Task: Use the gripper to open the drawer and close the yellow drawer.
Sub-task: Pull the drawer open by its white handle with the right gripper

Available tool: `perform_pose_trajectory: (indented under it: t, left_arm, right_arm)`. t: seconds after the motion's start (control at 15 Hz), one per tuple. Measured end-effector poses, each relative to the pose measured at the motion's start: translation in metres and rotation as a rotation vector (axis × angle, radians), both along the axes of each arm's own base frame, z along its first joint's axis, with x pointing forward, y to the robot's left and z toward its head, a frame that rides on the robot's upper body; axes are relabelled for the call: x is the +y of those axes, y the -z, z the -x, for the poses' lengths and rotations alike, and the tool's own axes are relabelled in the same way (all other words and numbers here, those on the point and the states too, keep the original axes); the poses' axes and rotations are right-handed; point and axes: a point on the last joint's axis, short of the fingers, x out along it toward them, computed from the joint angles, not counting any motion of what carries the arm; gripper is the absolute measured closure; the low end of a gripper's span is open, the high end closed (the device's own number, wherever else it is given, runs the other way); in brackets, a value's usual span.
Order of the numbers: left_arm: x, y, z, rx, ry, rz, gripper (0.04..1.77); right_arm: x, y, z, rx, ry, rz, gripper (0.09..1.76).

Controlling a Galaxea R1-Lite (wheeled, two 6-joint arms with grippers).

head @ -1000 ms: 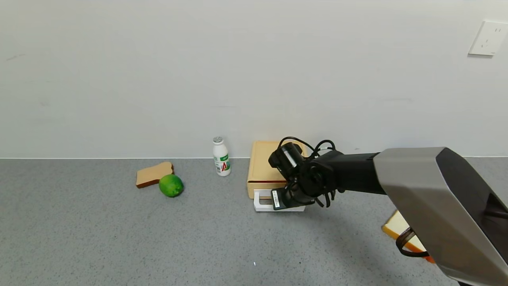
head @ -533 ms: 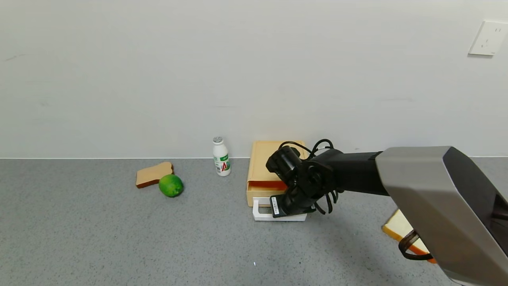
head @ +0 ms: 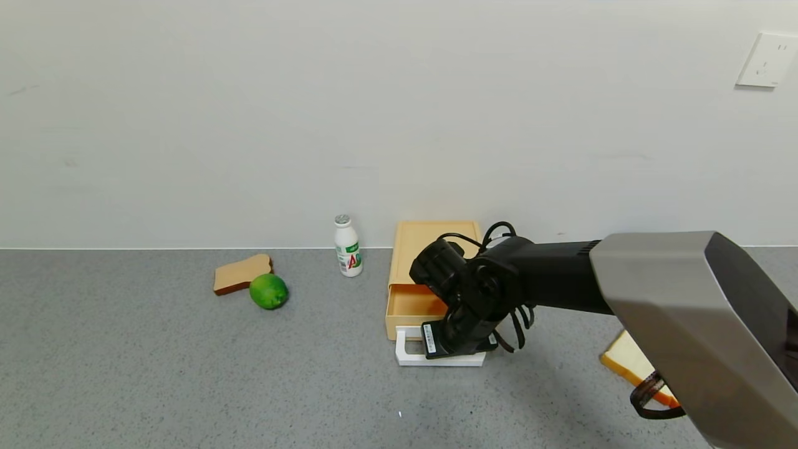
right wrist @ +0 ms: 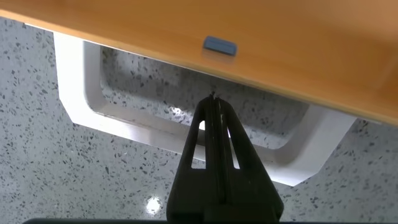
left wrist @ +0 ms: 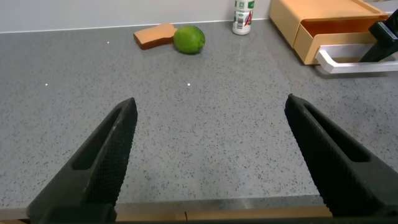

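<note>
The pale yellow drawer (head: 408,307) is pulled partly out of its low box (head: 430,246) by the back wall, and its inside shows. Its white loop handle (head: 405,357) faces the table's front. My right gripper (head: 457,348) is shut, with nothing between the pads. Its joined fingers (right wrist: 213,143) reach down into the handle loop (right wrist: 124,127), just in front of the drawer's face (right wrist: 261,37). My left gripper (left wrist: 210,102) is open and empty, well above the table's front edge, far from the drawer (left wrist: 336,40).
A white bottle (head: 348,246) stands left of the box. A lime (head: 269,291) and a bread slice (head: 242,273) lie farther left. Another bread slice (head: 625,362) lies at the right, partly behind my right arm. The wall is close behind the box.
My right gripper has moved toward the table's front with its fingers in the handle loop. The drawer has slid out of the box with it.
</note>
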Motion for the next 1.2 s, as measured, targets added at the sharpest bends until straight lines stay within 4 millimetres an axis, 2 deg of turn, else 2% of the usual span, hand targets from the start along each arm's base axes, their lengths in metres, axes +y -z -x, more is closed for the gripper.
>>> perform_pose_trajectory:
  t: [0.4,1.2]
  left_arm:
    - [0.0,0.0,0.0,0.0,0.0,0.0,0.09]
    - [0.0,0.0,0.0,0.0,0.0,0.0,0.09]
  right_arm:
    - [0.007,-0.002,0.02,0.06,-0.007,-0.004,1.73]
    - [0.006,-0.006,0.054,0.155,-0.029,-0.012,1.73]
